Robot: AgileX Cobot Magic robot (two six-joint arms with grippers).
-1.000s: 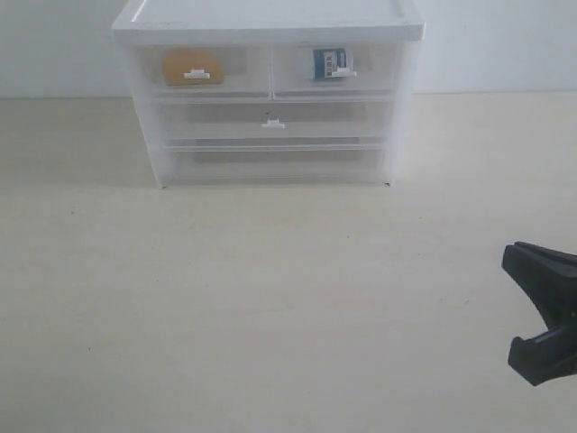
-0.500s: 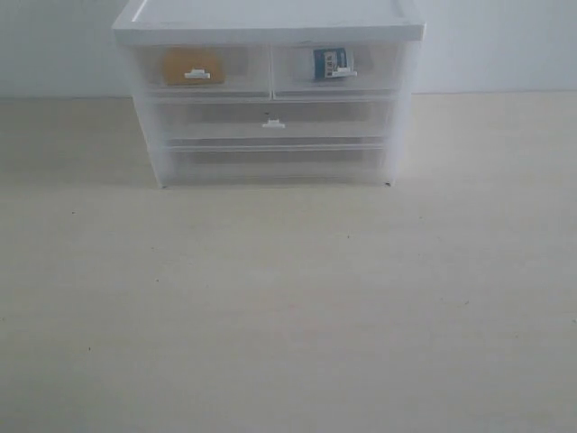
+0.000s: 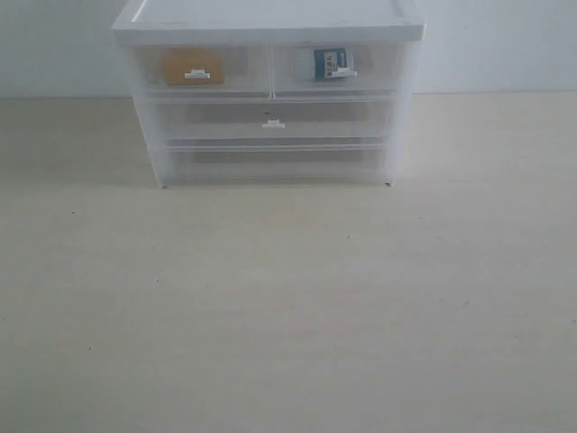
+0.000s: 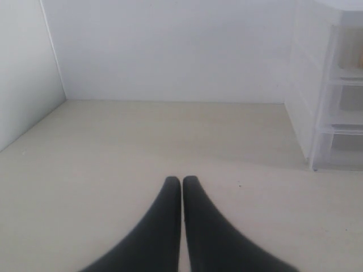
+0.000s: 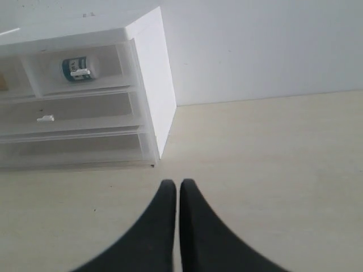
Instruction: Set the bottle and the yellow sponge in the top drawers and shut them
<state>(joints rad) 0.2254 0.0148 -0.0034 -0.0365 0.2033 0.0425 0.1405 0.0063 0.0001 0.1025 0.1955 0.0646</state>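
Bottle (image 3: 332, 63) label unreadable, lies axis 9-to-3 in 1 o'clock top drawer (image 3: 379, 68); sponge (image 3: 191, 65) 11 o'clock; left gripper (image 4: 181, 181), right gripper (image 5: 177, 184) jaws pressed together, empty.

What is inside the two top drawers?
In the exterior view, the left drawer holds the sponge and the right drawer holds the bottle. Both are shut. A handle covers part of each item.

a white cabinet (image 3: 268, 20) at the top middle of the frame, an upper wide drawer (image 3: 225, 117) with a small white handle (image 3: 273, 124), a lower wide drawer (image 3: 273, 162) right under it, a pale counter (image 3: 288, 307) filling the bottom, a plain white wall (image 3: 496, 45) behind
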